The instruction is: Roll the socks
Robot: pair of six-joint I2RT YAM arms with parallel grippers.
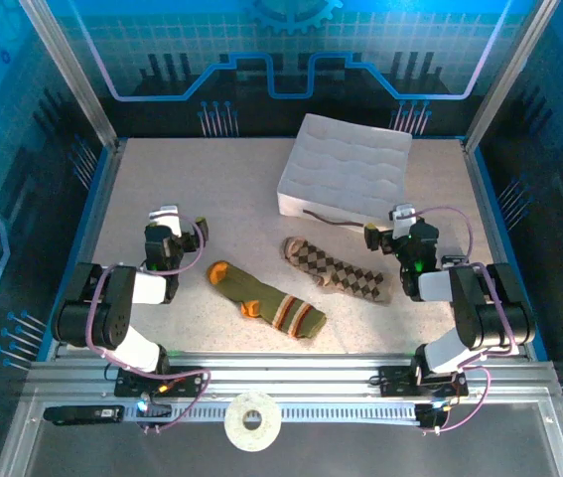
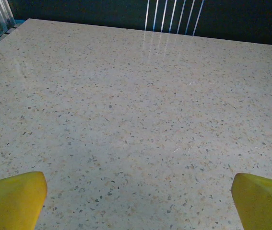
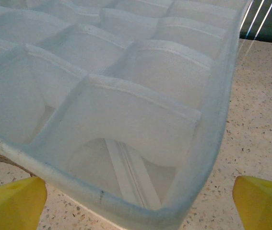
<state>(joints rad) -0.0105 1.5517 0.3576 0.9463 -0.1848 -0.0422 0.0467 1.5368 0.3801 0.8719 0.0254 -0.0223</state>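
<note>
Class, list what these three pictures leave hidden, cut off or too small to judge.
Right wrist view: white box runs off top and left edges.
Left wrist view: left gripper, fingers cut off by the bottom edge.
Top view: dark strap by the box too small to identify.

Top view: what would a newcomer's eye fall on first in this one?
A green sock with orange toe and heel and a checked sock lie flat and unrolled, side by side on the near half of the table. Behind them sits a white box, its fabric compartments looming close in the right wrist view.
</note>
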